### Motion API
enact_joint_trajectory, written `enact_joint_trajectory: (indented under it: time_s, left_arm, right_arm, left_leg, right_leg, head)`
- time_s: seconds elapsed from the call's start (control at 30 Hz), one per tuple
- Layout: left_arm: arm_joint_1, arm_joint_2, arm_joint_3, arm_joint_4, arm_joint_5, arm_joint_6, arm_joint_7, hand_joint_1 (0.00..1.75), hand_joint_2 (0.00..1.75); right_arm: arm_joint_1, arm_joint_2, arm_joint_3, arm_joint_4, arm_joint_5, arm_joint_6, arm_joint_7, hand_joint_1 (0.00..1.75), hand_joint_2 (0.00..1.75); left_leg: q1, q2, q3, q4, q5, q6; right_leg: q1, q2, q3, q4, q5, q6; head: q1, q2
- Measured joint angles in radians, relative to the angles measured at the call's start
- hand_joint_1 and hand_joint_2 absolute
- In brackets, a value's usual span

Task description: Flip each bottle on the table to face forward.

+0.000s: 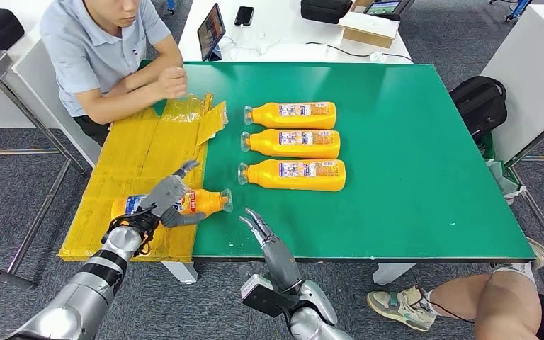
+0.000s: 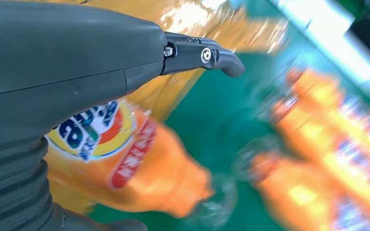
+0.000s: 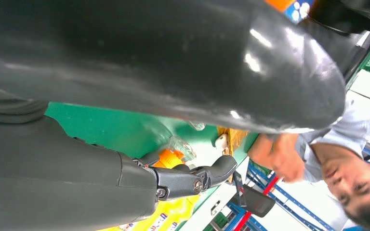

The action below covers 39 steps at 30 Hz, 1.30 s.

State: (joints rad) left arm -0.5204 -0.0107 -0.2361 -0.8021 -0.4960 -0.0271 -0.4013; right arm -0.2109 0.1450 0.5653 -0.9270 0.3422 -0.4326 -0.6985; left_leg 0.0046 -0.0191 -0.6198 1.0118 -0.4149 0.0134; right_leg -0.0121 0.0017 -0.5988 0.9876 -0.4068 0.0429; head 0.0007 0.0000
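From the head view, the left hand (image 1: 164, 202) lies over an orange bottle (image 1: 200, 202) that rests on its side at the near left of the green table (image 1: 411, 177), half on the yellow cardboard sheet (image 1: 142, 152); the fingers are spread open over the bottle's body, with one finger lifted clear above it, and the clear cap end pokes out beyond the fingertips toward the right hand (image 1: 261, 228). That right hand hovers at the table's near edge, its fingers slightly apart and holding nothing, just beside the bottle's cap. Well beyond both sets of fingertips, three more orange bottles (image 1: 294, 144) lie side by side in a row, caps pointing left, labels up. A seated person (image 1: 103, 49) rests their arms at the far left corner. In the left wrist view, the grey thumb (image 2: 202, 55) reaches over the bottle, whose blue-and-red label sits right under the palm; the row of bottles beyond is blurred. In the right wrist view, a dark finger (image 3: 207, 175) points toward the bottle's clear cap end, with the person past it.
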Motion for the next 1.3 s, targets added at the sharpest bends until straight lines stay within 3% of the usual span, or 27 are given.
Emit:
enact_joint_trajectory:
  time_s: [0.33, 0.43, 0.47, 0.57, 0.6, 0.67, 0.97, 1.07, 1.17, 1.3]
  left_arm:
    - [0.009, -0.002, 0.004, -0.023, 0.014, 0.000, 0.004, 0.00, 1.75]
    - [0.035, -0.014, 0.029, -0.083, 0.105, -0.001, -0.010, 0.00, 1.75]
    - [0.055, -0.029, 0.054, -0.138, 0.198, 0.005, -0.019, 0.00, 1.75]
    - [0.218, -0.117, 0.179, -0.530, 0.570, 0.220, -0.111, 0.00, 1.75]
    - [0.264, -0.138, 0.204, -0.634, 0.626, 0.288, -0.137, 0.00, 1.75]
    - [0.286, -0.145, 0.212, -0.686, 0.629, 0.296, -0.139, 0.00, 1.75]
    - [0.320, -0.159, 0.223, -0.775, 0.629, 0.310, -0.153, 0.00, 1.75]
    - [0.363, -0.163, 0.231, -0.826, 0.595, 0.359, -0.213, 0.00, 1.75]
    - [0.436, -0.169, 0.241, -0.904, 0.525, 0.403, -0.258, 0.00, 1.75]
    - [0.489, -0.173, 0.244, -0.955, 0.444, 0.429, -0.253, 0.00, 1.75]
  right_arm:
    - [0.000, 0.000, 0.000, 0.001, 0.000, 0.000, 0.000, 0.00, 0.00]
    - [0.001, -0.001, 0.000, 0.001, 0.003, -0.005, 0.000, 0.00, 0.00]
    - [0.002, -0.002, 0.000, -0.001, 0.011, -0.020, 0.000, 0.00, 0.44]
    - [0.022, -0.039, -0.032, -0.057, 0.250, -0.159, 0.077, 0.00, 1.75]
    - [0.027, -0.054, -0.047, -0.078, 0.324, -0.192, 0.105, 0.00, 1.75]
    - [0.030, -0.062, -0.061, -0.095, 0.333, -0.190, 0.110, 0.00, 1.75]
    - [0.037, -0.077, -0.082, -0.123, 0.368, -0.191, 0.132, 0.00, 1.75]
    - [0.037, -0.098, -0.098, -0.138, 0.516, -0.175, 0.268, 0.00, 1.75]
    - [0.033, -0.148, -0.139, -0.161, 0.675, -0.097, 0.433, 0.00, 1.75]
    - [0.010, -0.201, -0.207, -0.166, 0.762, -0.022, 0.508, 0.00, 1.75]
  left_leg:
    - [0.000, 0.000, 0.000, 0.000, 0.000, 0.000]
    - [0.000, 0.001, 0.000, 0.000, 0.000, 0.000]
    - [0.000, 0.001, 0.000, 0.000, 0.000, 0.000]
    - [0.000, 0.001, -0.001, 0.000, -0.001, 0.000]
    - [0.000, 0.001, -0.002, 0.000, -0.001, 0.000]
    - [0.000, 0.000, -0.002, 0.000, -0.001, 0.000]
    - [0.000, 0.001, -0.002, 0.000, -0.001, 0.000]
    - [0.000, 0.002, -0.002, 0.000, -0.001, 0.000]
    - [-0.001, 0.000, -0.003, 0.000, -0.001, 0.000]
    - [-0.002, -0.001, -0.004, 0.000, -0.002, 0.001]
  right_leg:
    - [0.000, 0.000, 0.000, 0.000, 0.000, 0.000]
    - [0.000, 0.000, -0.001, 0.000, 0.000, 0.000]
    - [0.000, 0.000, -0.001, 0.000, 0.000, 0.000]
    - [0.000, 0.000, -0.002, -0.001, 0.000, 0.000]
    - [0.000, 0.000, -0.002, -0.001, 0.000, 0.000]
    - [0.000, 0.000, -0.002, -0.001, 0.000, 0.000]
    - [0.000, 0.000, -0.002, 0.000, 0.000, 0.000]
    - [0.000, 0.001, -0.002, 0.000, 0.000, 0.000]
    - [-0.001, 0.000, -0.003, -0.001, -0.001, 0.001]
    - [-0.002, 0.000, -0.003, -0.001, -0.001, 0.001]
  head:
    - [0.000, 0.000]
    - [0.000, 0.000]
    - [0.000, 0.000]
    - [0.000, 0.000]
    - [0.000, 0.000]
    - [0.000, 0.000]
    - [0.000, 0.000]
    - [-0.001, 0.000]
    - [0.000, 0.000]
    - [0.000, 0.000]
